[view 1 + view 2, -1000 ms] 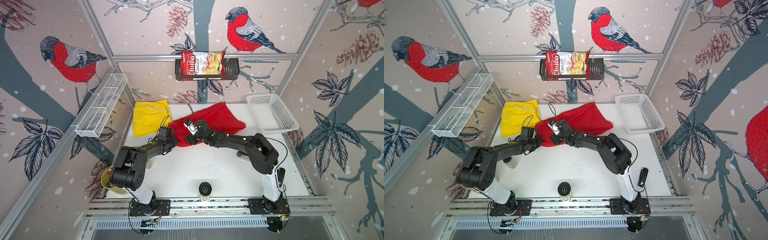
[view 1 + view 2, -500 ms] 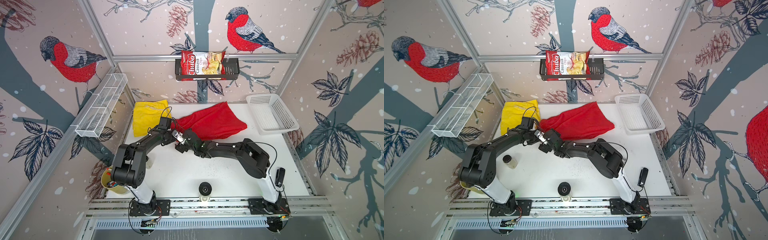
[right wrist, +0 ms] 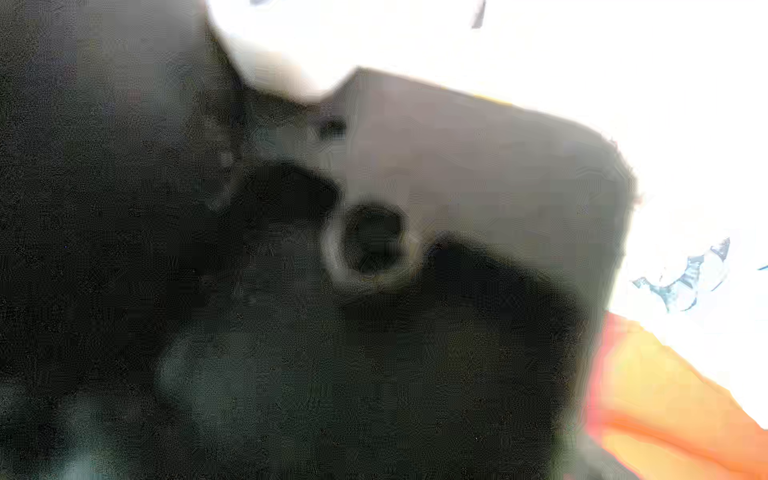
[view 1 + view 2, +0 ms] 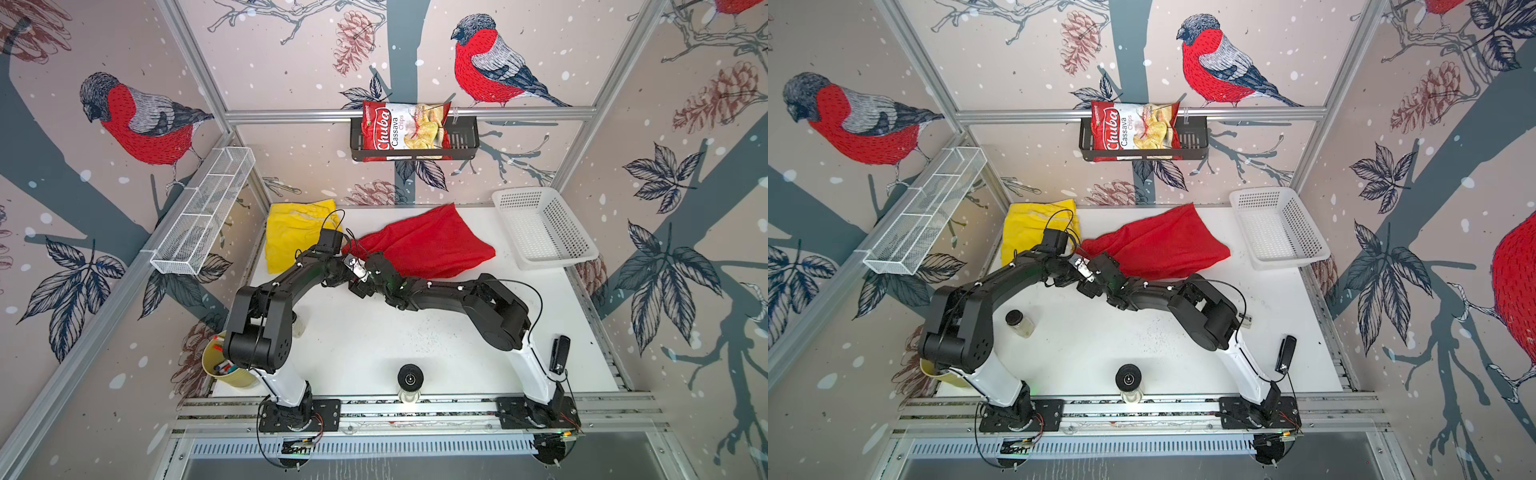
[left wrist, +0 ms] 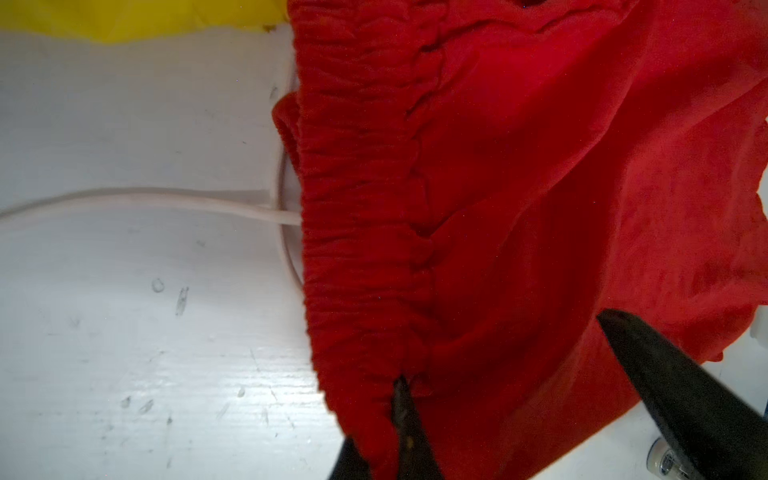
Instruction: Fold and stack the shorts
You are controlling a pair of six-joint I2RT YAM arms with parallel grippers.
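The red shorts lie spread at the back middle of the white table in both top views. My left gripper is shut on the gathered waistband at their left end. A white drawstring trails from the waistband onto the table. The yellow shorts lie flat at the back left. My right gripper sits just in front of the left one. Its wrist view is blocked by a blurred black arm part, so its jaws do not show.
A white lattice basket stands at the back right. A small jar stands at the left, near a yellow cup of markers. A black round knob sits front centre and a black device front right.
The right gripper has come off the red shorts and drawn forward and left. The left gripper moved back with the waistband, and the cloth's left part pulled up off the front.
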